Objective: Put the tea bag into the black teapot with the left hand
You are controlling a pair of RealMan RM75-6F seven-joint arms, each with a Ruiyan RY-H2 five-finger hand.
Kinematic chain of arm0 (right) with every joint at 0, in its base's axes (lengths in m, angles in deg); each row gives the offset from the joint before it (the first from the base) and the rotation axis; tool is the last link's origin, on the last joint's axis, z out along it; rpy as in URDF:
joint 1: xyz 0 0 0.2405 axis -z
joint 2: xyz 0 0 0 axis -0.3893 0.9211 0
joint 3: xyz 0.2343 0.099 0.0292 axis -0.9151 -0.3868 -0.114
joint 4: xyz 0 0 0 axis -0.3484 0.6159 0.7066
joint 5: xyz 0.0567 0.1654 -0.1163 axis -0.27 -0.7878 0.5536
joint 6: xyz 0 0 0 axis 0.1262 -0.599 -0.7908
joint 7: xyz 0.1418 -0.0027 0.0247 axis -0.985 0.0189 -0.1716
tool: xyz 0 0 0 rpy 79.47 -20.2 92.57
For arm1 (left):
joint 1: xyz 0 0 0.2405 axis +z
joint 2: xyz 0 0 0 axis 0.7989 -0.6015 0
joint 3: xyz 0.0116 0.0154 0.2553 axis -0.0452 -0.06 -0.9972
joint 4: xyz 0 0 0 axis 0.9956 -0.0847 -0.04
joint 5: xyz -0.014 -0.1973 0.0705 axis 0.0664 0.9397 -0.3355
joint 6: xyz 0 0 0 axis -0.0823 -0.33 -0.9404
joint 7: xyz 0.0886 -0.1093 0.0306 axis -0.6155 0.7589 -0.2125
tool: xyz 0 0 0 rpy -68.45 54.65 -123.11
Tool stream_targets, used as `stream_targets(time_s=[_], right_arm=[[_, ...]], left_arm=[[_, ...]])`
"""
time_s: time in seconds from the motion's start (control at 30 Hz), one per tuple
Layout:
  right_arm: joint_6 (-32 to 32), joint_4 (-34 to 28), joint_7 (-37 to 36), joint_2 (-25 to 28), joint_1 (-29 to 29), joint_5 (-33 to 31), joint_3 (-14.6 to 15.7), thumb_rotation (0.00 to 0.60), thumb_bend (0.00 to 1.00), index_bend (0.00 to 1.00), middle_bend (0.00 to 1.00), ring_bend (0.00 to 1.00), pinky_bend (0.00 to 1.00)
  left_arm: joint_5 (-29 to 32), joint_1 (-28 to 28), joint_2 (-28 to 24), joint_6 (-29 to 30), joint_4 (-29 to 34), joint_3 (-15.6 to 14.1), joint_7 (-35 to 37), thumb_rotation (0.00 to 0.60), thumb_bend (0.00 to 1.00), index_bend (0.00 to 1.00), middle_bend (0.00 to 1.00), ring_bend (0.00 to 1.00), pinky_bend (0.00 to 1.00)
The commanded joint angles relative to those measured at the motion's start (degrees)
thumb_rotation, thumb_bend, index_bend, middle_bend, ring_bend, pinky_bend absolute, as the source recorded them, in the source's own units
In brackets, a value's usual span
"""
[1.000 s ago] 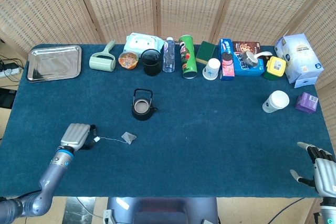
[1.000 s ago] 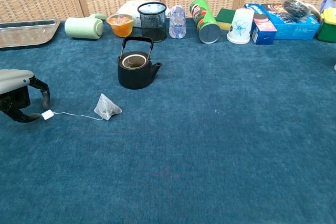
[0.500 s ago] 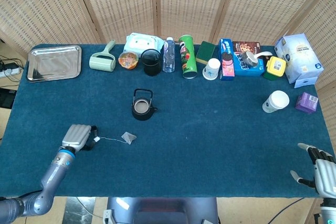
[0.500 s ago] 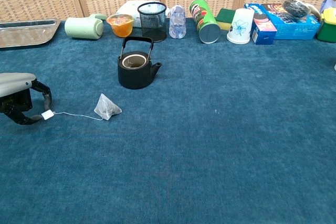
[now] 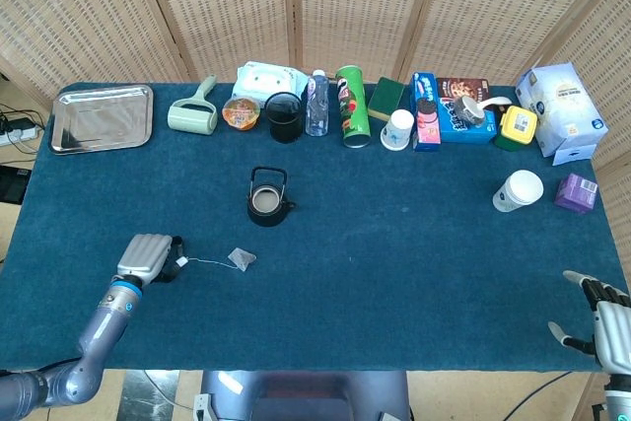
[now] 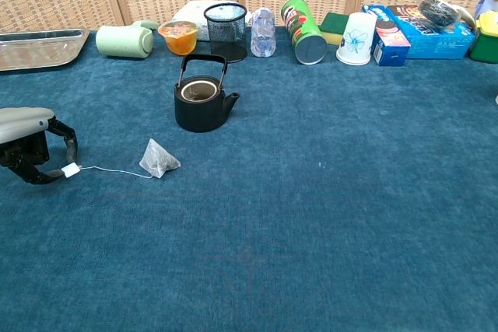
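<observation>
Tea bag (image 6: pixel 159 159), a small pyramid-shaped sachet, lies on the blue counter (image 6: pixel 327 215), near the black teapot (image 6: pixel 202 100) but apart from it. A thin string runs from the sachet leftward to a small white tag (image 6: pixel 71 169). The left robot hand (image 6: pixel 29 145) sits low at the left side of the counter, palm down, with its dark fingertips (image 6: pixel 53 175) curled under and closing on that tag; from the chest view the tag appears pinched between them, though the contact is small and hard to confirm. In the head view the same left robot hand (image 5: pixel 148 256) shows its grey back, with the tag at its right edge.

The teapot stands upright with its handle raised and no lid on, its opening showing.

The right robot hand (image 5: pixel 601 317) is at the far right corner of the head view, over the counter's near right corner, its fingers spread and nothing in them.

Along the back of the counter stand a metal tray (image 5: pixel 102 117), a green can (image 5: pixel 351 105) and a white paper cup (image 5: pixel 518 190).
</observation>
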Motion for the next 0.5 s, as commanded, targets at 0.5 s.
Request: stream_targets(time_s=[0.5], right_arm=[[0.27,0.31,-0.62,0.1,0.18,-0.17,-0.01,0.6,0.24,0.22,0.28,0.27,0.22]], left_arm=[[1.64,-0.61,0.63,0.9,0.0,-0.44,-0.92,0.6,0.4,0.48,1.0,1.0,0.94]])
